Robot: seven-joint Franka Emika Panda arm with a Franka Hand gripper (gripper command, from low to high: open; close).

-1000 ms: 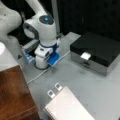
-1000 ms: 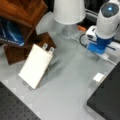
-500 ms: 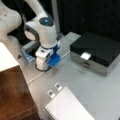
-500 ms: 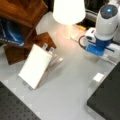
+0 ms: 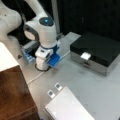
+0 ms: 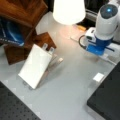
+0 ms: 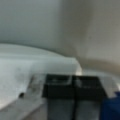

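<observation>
Grey table, dark room, lamp lit

The gripper (image 7: 74,86), jaws together on nothing, sits low on the grey table (image 5: 82,82) beside a blue part (image 5: 53,60); black box (image 5: 96,51) and notebook (image 5: 67,106) lie apart; the arm has barely shifted since before

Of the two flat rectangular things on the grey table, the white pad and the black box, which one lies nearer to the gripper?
The black box: it lies nearer to the gripper. The white pad lies farther, at a front view's bottom, with two small clips at its edge.
</observation>
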